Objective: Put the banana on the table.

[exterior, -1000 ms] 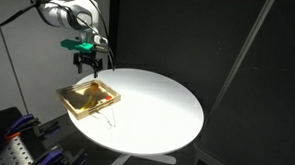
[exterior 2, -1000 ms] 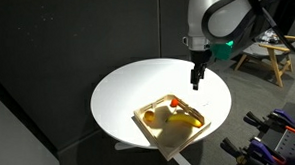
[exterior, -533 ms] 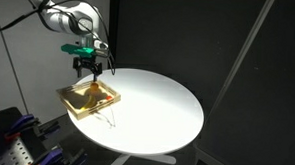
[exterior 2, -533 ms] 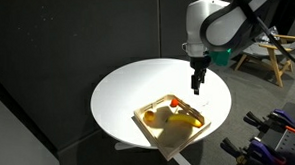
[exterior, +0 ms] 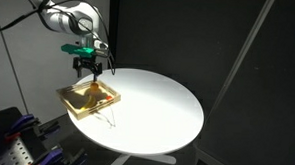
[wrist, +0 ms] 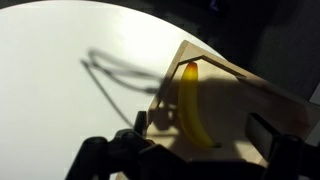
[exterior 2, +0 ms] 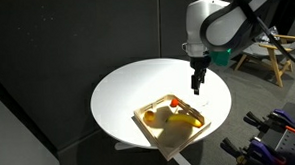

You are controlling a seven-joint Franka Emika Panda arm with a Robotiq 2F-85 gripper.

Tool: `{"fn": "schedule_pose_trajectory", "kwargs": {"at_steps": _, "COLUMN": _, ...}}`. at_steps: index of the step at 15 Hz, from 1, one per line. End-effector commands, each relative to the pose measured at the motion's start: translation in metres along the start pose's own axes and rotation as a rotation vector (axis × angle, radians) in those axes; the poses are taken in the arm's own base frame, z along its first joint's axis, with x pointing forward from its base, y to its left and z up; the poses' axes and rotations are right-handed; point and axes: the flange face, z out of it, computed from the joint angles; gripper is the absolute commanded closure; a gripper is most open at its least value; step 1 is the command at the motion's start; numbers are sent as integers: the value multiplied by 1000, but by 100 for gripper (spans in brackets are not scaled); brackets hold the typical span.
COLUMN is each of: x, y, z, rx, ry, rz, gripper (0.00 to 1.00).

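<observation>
The banana (exterior 2: 188, 118) lies in the square wooden tray (exterior 2: 162, 138) near the edge of the round white table (exterior 2: 138, 88), next to an orange-brown fruit (exterior 2: 154, 118). In the wrist view the banana (wrist: 189, 100) lies lengthwise inside the tray (wrist: 222, 63), just ahead of my jaws. My gripper (exterior 2: 196, 86) hangs open and empty above the tray's far side, apart from the banana. In an exterior view the gripper (exterior: 85, 63) is above the tray (exterior: 89, 98) on the table (exterior: 151, 108).
A small red thing (exterior 2: 174, 98) sits at the tray's far corner. A wooden chair stands beyond the table, and clamps sit in the foreground. Dark curtains surround the scene. The table's bare white top (wrist: 60, 60) spreads beside the tray.
My gripper moved a little lower toward the tray early on, then stayed still. The banana and tray have not moved.
</observation>
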Motion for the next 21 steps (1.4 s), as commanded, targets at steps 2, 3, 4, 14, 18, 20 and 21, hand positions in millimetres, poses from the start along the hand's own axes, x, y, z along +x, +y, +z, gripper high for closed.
{"fn": "schedule_pose_trajectory", "kwargs": {"at_steps": 2, "x": 1, "y": -2, "z": 10, "rx": -7, "ry": 10, "rz": -45, "gripper": 0}}
{"fn": "schedule_pose_trajectory", "kwargs": {"at_steps": 3, "x": 1, "y": -2, "z": 13, "rx": -9, "ry": 13, "rz": -55, "gripper": 0}}
{"fn": "schedule_pose_trajectory", "kwargs": {"at_steps": 4, "x": 2, "y": -3, "z": 18, "rx": -8, "ry": 14, "rz": -67, "gripper": 0}}
{"fn": "schedule_pose_trajectory", "kwargs": {"at_steps": 14, "x": 14, "y": -21, "z": 67, "rx": 11, "ry": 42, "rz": -248, "gripper": 0}}
{"fn": "schedule_pose_trajectory", "kwargs": {"at_steps": 18, "x": 19, "y": -28, "z": 82, "rx": 16, "ry": 53, "rz": -315, "gripper": 0}}
{"fn": "schedule_pose_trajectory", "kwargs": {"at_steps": 20, "x": 22, "y": -30, "z": 89, "rx": 14, "ry": 58, "rz": -341, "gripper": 0}}
{"fn": "schedule_pose_trajectory", "kwargs": {"at_steps": 21, "x": 23, "y": -31, "z": 92, "rx": 12, "ry": 59, "rz": -356, "gripper": 0}}
